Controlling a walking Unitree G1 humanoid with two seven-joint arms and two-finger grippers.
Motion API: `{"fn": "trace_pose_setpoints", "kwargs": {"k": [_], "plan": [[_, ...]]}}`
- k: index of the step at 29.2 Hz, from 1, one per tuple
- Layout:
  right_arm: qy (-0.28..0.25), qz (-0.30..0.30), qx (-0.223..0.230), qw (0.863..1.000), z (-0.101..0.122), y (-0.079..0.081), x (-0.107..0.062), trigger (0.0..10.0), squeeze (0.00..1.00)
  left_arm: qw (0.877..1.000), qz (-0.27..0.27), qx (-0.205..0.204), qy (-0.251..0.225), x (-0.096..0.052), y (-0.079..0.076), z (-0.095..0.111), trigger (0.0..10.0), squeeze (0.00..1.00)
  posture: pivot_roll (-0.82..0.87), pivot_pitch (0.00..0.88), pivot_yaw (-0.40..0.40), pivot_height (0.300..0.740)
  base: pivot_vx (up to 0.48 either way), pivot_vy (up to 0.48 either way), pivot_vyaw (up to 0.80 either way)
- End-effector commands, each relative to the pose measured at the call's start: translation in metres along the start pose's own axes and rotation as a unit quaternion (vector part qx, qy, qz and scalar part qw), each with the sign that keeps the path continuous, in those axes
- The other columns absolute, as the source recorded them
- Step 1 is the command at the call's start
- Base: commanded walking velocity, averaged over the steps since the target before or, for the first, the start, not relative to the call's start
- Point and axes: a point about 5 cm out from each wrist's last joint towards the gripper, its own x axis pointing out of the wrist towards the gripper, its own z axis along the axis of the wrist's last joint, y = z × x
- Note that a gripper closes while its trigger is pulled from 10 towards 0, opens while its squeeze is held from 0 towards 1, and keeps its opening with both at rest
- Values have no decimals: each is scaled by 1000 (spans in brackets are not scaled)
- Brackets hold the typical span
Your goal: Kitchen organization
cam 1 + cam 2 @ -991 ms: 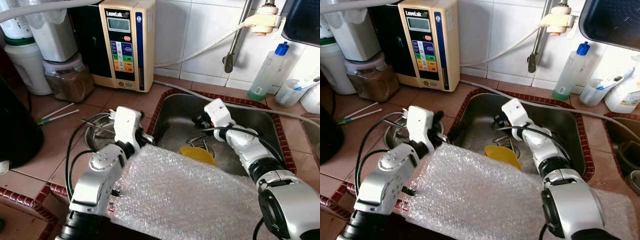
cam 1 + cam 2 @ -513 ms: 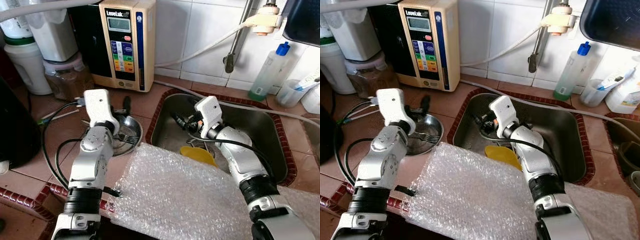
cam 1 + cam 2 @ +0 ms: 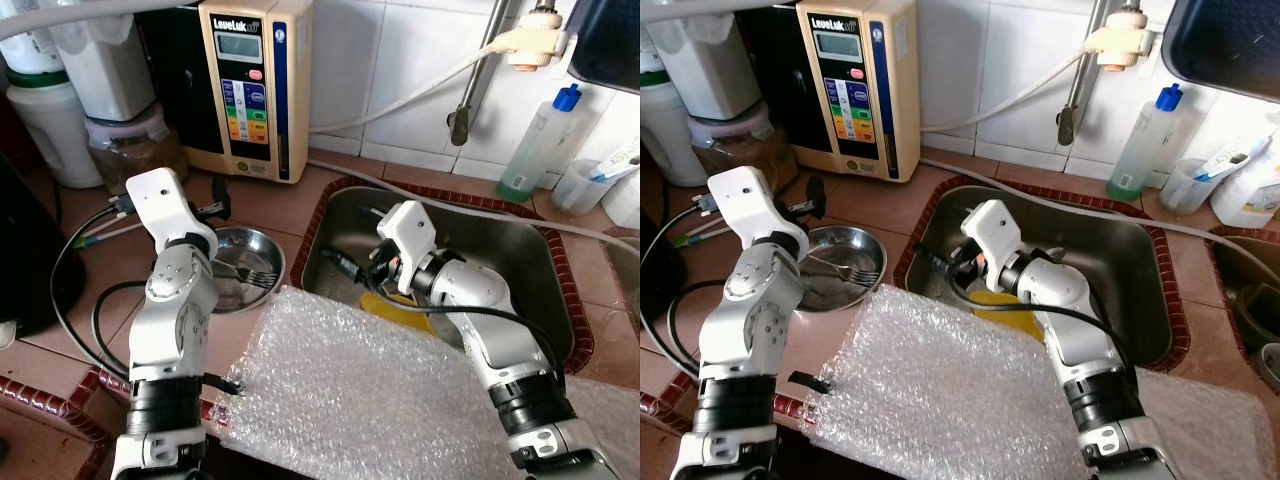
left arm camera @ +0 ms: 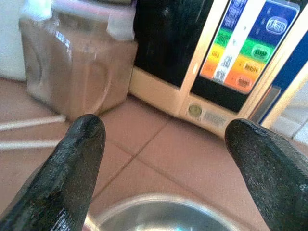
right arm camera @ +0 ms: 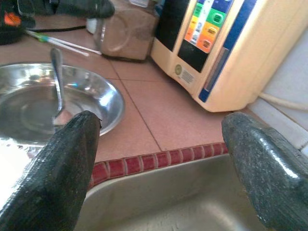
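Left eye view showed the left gripper point(image 3: 218, 208) raised over the shallow steel bowl point(image 3: 232, 283), which sat on the terracotta tile counter with a fork point(image 3: 255, 272) lying in it, probably staged for sorting. The right gripper point(image 3: 345, 262) reached over the sink point(image 3: 540, 262) rim, above a yellow plastic item point(image 3: 405, 306) in the basin. Crinkled bubble wrap point(image 3: 360, 390) draped the counter's front edge. Left wrist view showed both matte black fingers point(image 4: 77, 159) spread apart, empty, pointing past the bowl rim toward a cream water ioniser point(image 4: 240, 57) and a jar point(image 4: 77, 72) of brown powder. Right wrist view showed its fingers point(image 5: 57, 159) likewise parted, holding nothing, facing the polished bowl and fork across the sink's red tile edge.
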Motion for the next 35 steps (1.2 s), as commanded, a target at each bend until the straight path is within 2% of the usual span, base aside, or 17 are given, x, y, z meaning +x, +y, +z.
{"fn": "trace_pose_setpoints", "kwargs": {"k": [1, 4, 5, 6, 7, 8, 11, 12, 13, 15, 19, 26, 28, 31, 35], "plan": [[1, 11, -7, 1000, 3, 1, -2, 10000, 1000, 1000, 7, -11, 25, -6, 0, -4, 10000, 1000, 133, 0, -16, 740, 0, 0, 0], [8, 15, -7, 1000, 2, 2, -2, 10000, 1000, 999, 8, -17, 44, -11, -1, -8, 10000, 1000, 140, 0, -21, 740, 0, 0, 0], [10, 17, -7, 1000, 2, 2, -1, 10000, 976, 998, 9, -19, 59, -12, -2, -10, 10000, 945, 141, 0, -22, 740, 0, 0, 0], [11, 19, -7, 1000, 3, 3, -1, 10000, 976, 997, 10, -21, 70, -14, -2, -10, 10000, 945, 141, 0, -22, 740, 0, 0, 0], [12, 22, -7, 1000, 3, 3, 0, 10000, 957, 996, 11, -24, 82, -15, -3, -11, 10000, 384, 143, 0, -24, 740, 0, 0, 0], [14, 26, -6, 1000, 4, 3, 0, 10000, 937, 995, 5, -30, 95, -17, -5, -10, 10000, 0, 145, 0, -24, 740, 0, 0, 0], [14, 30, -7, 999, 5, 4, 3, 10000, 894, 993, 1, -23, 111, -20, -7, -10, 10000, 0, 146, 0, -23, 740, 0, 0, 0], [15, 33, -9, 999, 5, 4, 4, 10000, 831, 990, 10, -40, 131, -23, -7, -14, 10000, 0, 147, 0, -22, 740, 0, 0, 0], [15, 36, -11, 999, 5, 5, 5, 10000, 820, 987, 17, -52, 148, -25, -6, -18, 10000, 0, 147, 0, -21, 740, 0, 0, 0], [15, 37, -9, 999, 6, 5, 6, 10000, 780, 986, 29, -52, 154, -27, -4, -20, 10000, 0, 146, 0, -21, 740, 0, 0, 0], [19, 38, -5, 999, 4, 5, 5, 10000, 765, 983, 33, -67, 170, -30, -6, -18, 10000, 0, 150, 0, -23, 740, 0, 0, 0], [20, 53, 5, 998, 3, 8, 7, 10000, 725, 980, 30, -66, 183, -31, -7, -15, 10000, 0, 155, 0, -21, 740, 0, 0, 0], [19, 79, 17, 997, 4, 14, 6, 10000, 365, 978, 36, -75, 194, -29, -5, -21, 10000, 0, 153, 0, -18, 740, 0, 0, 0], [16, 103, 36, 994, 5, 18, 4, 10000, 31, 974, 45, -87, 206, -23, -2, -27, 10000, 0, 147, 0, -17, 740, 0, 0, 0], [23, 125, 49, 991, 3, 20, -3, 10000, 0, 969, 52, -108, 215, -13, -1, -30, 10000, 0, 136, 0, -12, 740, 0, 0, 0]]}}
